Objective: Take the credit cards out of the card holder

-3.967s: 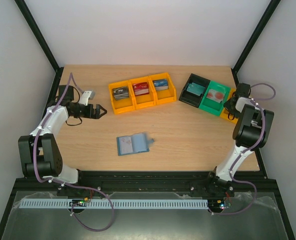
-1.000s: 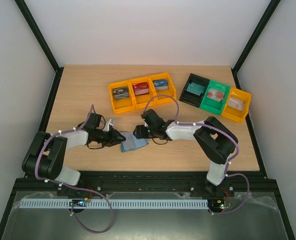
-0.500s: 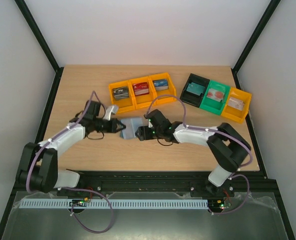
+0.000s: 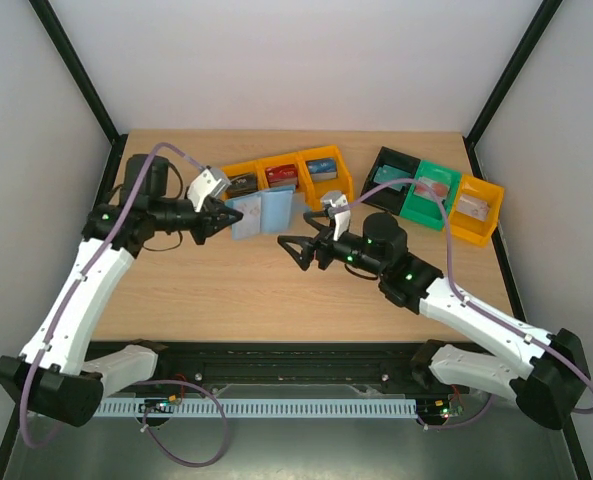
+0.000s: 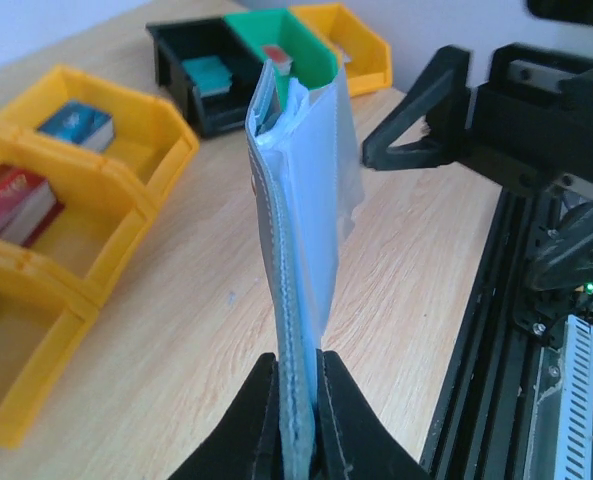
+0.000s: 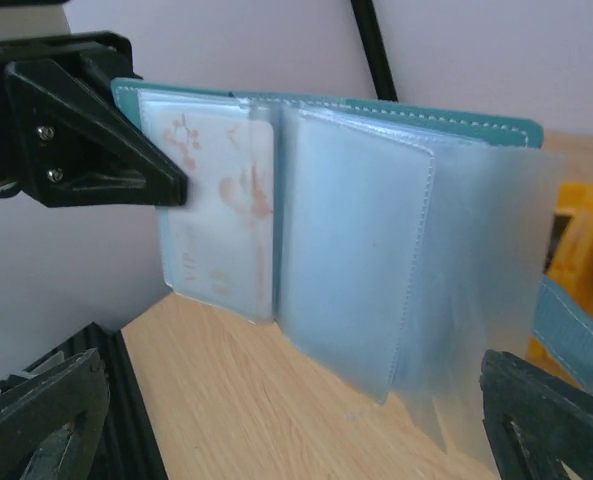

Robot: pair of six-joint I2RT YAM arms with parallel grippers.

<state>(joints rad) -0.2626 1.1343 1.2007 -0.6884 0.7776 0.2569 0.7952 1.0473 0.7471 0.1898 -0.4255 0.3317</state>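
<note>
- The left gripper (image 4: 222, 212) is clamped tight on one edge of the card holder (image 4: 261, 213), holding it up off the table (image 4: 276, 300), near the yellow bins (image 4: 331, 195).
- The holder hangs open, with its clear sleeves fanned out toward the right gripper (image 4: 292, 252).
- One pale credit card (image 6: 221, 215) with reddish marks sits in the sleeve nearest the left gripper.
- The right gripper's fingers are spread wide and carry nothing. It's close to the holder but not touching it.

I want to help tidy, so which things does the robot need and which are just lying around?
For the job: card holder, clamped by the left end effector; credit card in its clear sleeve; right end effector, open nearby.
Just lying about: yellow bins; black bin; green bin.
</note>
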